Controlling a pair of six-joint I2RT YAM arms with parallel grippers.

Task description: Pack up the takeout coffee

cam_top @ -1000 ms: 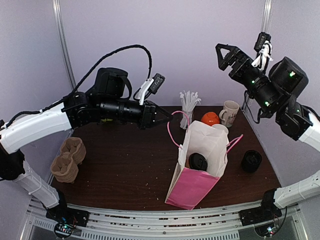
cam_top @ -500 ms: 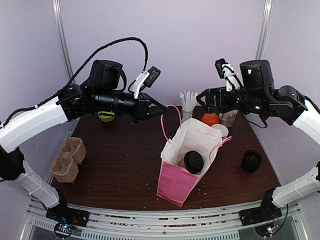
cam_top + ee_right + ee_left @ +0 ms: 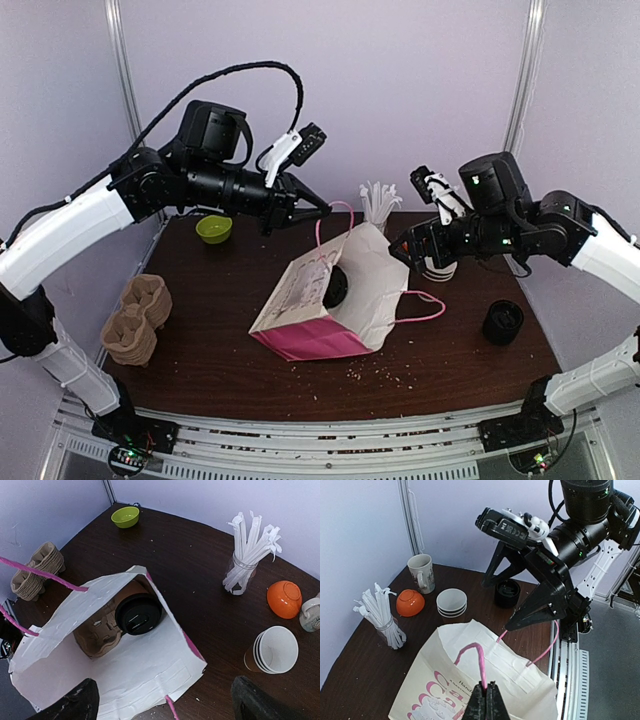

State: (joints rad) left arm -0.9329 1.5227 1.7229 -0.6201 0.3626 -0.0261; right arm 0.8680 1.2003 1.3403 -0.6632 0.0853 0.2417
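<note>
Top external view: how does the paper bag [image 3: 300,300] hang?
— Tilted above the dark table [image 3: 220,370], with the pink base low and the mouth turned toward the right arm.
— And the coffee cup [image 3: 138,614]?
— Inside the bag. The right wrist view looks straight into the mouth. The cup lies in a cardboard carrier tray [image 3: 95,635], its black lid facing out.
— What about the left gripper [image 3: 485,690]?
— Pinched tight on the pink handle [image 3: 481,662] at the bag's upper edge, with the loop bowed loosely.
— And the right gripper [image 3: 496,605]?
— Fingers spread wide, gripping nothing, hovering at the bag's mouth. One fingertip is just beside the bag's second handle [image 3: 443,303]; whether it touches, I cannot tell.
— Other containers?
— At the back, a glass jar [image 3: 239,577] is packed with white wrapped straws [image 3: 252,535]. Near it are an orange bowl [image 3: 284,599] turned upside down, a cream mug [image 3: 421,572] standing upright, and a nested stack of lidless paper cups [image 3: 274,652], white inside. A green bowl [image 3: 214,229] stands upright at the far left. Stacked cardboard carriers [image 3: 137,318] sit at the left edge. A black round container [image 3: 503,322] stands alone on the right; what it holds, I cannot tell.
</note>
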